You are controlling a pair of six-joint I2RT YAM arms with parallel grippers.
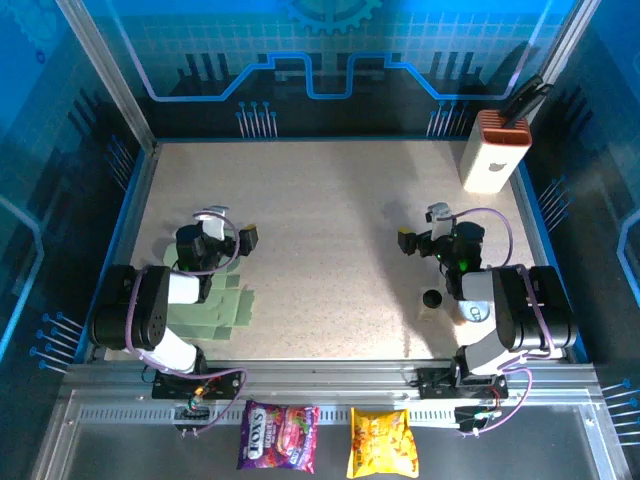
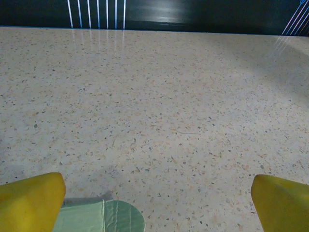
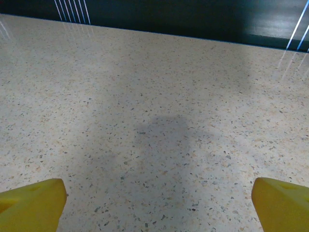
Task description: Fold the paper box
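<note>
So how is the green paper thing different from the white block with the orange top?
The pale green thin card paper box lies flat; the white block with orange ribbed top stands upright. The paper box is near the left arm, partly under it; the block sits in the far right corner. The box is one colour; the block is two. Both rest on the speckled table.
</note>
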